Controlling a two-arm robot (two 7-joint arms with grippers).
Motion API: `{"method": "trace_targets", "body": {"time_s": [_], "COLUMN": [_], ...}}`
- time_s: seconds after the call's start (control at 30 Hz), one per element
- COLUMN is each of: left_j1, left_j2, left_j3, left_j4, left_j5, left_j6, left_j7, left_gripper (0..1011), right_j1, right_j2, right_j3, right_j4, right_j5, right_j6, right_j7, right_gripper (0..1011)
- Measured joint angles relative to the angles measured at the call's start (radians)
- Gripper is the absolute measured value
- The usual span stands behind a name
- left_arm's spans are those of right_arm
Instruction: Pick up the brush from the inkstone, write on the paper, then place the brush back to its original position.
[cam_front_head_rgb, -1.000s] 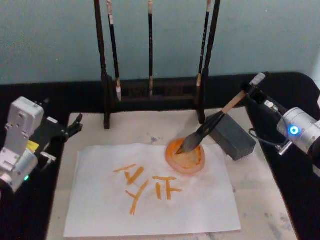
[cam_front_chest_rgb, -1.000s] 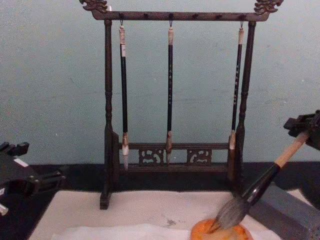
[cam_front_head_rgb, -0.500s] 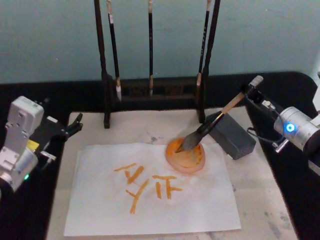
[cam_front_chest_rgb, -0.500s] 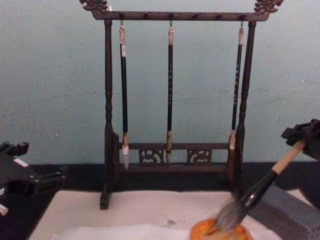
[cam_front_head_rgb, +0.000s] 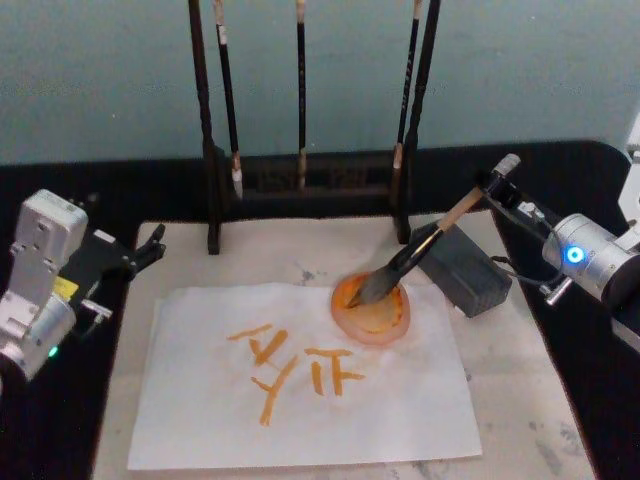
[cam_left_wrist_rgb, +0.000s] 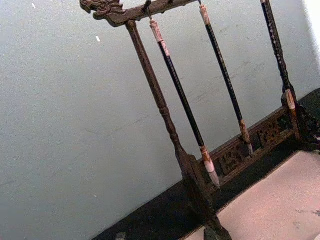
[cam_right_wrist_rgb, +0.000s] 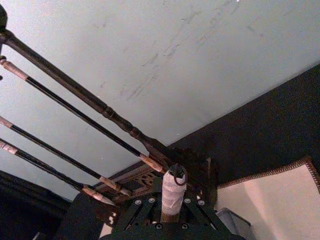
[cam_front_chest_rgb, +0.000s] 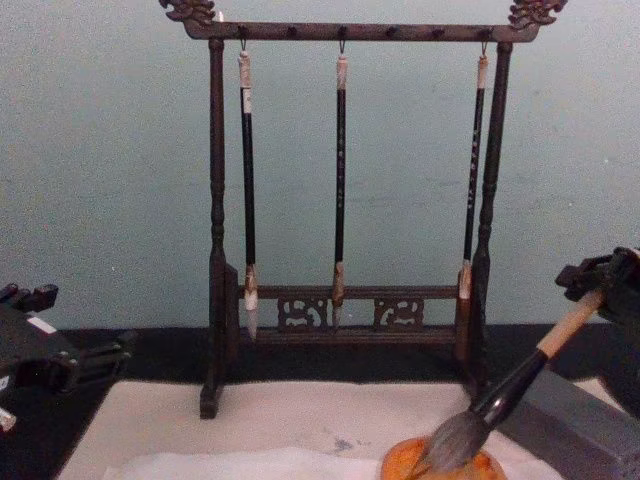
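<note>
Black surface carrying everything. Dark wooden rack standing at upper centre, three thin brushes hanging from it. Cream mat lying under paper, which is sitting lower centre and showing orange strokes. Grey block sitting right of centre, orange dish just left of it. Brush leaning tilted, bristles resting in dish. Right gripper, centre right, jaws pinching brush's upper end. Left gripper hanging idle at left edge, jaws spread open.
</note>
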Motion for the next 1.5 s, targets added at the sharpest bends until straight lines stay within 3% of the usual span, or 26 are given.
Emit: {"method": "trace_targets", "body": {"time_s": [1.13, 1.5], "left_j1": [0.000, 0.000], "left_j2": [0.000, 0.000], "left_j3": [0.000, 0.000], "left_j4": [0.000, 0.000], "left_j5": [0.000, 0.000], "left_j6": [0.000, 0.000], "left_j7": [0.000, 0.000], "left_gripper": [1010, 1010], "right_j1": [0.019, 0.018], "right_j2": [0.031, 0.030], "right_j3": [-0.073, -0.071], "right_j4": [0.020, 0.021], "right_j5": [0.066, 0.066], "right_j6": [-0.032, -0.032], "right_j7": [-0.025, -0.025], "right_gripper": [151, 151]}}
